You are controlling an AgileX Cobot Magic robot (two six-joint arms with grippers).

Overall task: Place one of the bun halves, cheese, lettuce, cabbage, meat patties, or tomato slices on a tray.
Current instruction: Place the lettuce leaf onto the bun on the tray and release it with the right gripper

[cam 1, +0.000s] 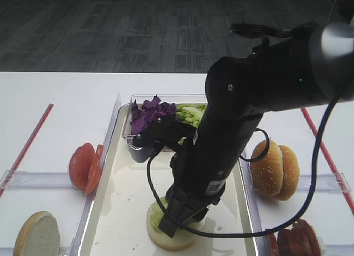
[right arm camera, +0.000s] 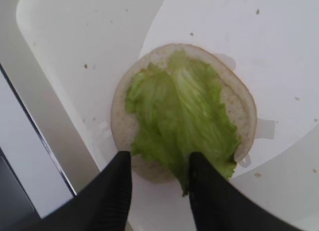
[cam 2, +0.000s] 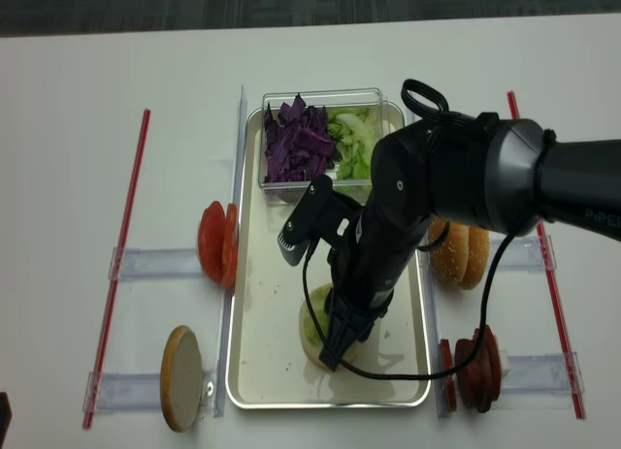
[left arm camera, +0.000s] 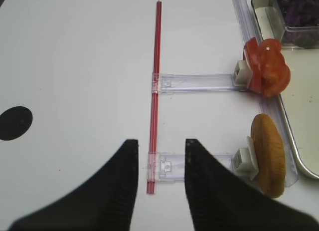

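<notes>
A big cream-white tray lies in the middle of the high view, and near its bottom sits a round bun half, pale flat side up, with a crinkly green lettuce leaf spread flat on top of it. At the top of the tray are purple cabbage bits with more lettuce bits just to their right. Left of the tray red tomato slices stand on edge with another bun half below them, and right of the tray stand two seeded bun halves with dark meat patties below.
</notes>
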